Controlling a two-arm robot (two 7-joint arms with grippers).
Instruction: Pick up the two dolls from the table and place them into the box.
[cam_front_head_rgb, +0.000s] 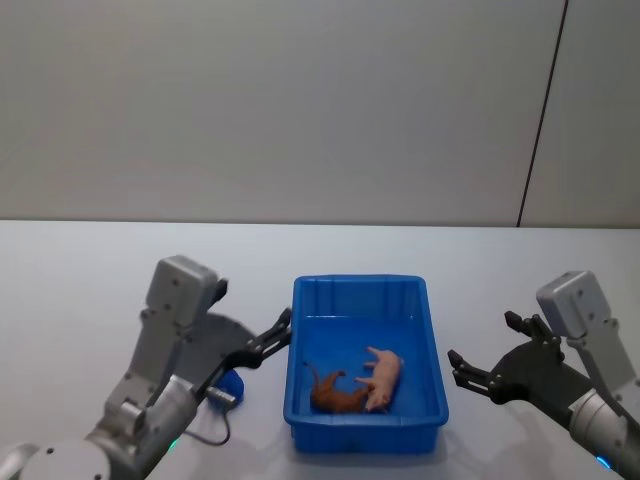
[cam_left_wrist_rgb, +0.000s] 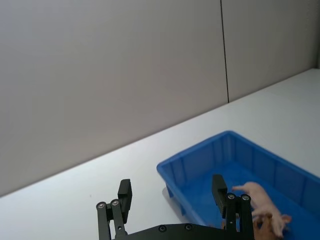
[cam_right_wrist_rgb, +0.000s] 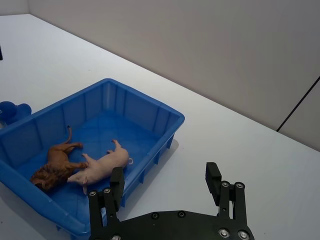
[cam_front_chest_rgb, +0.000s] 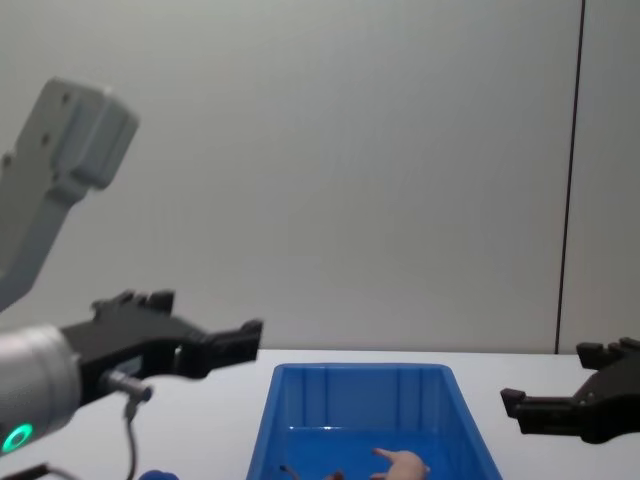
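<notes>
Beside the box (cam_front_head_rgb: 367, 432), the blue object, not a doll (cam_front_head_rgb: 231, 383), lies under the left gripper (cam_front_head_rgb: 268, 342), fingers apart; leave it there. Right gripper (cam_front_head_rgb: 485, 358) hovers, fingers apart too.

Pink doll (cam_front_head_rgb: 384, 378) lies in blue box (cam_front_head_rgb: 366, 436); blue object (cam_front_head_rgb: 231, 383) on table (cam_front_head_rgb: 90, 270) just left

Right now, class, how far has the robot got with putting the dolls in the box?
Done: a pink doll lies in the box, beside a brown doll. In hand: nothing; the left gripper and right gripper are both open and empty, one each side of the box. Left: no doll; the blue object sits on the table by the box's left wall, under the left gripper.
</notes>
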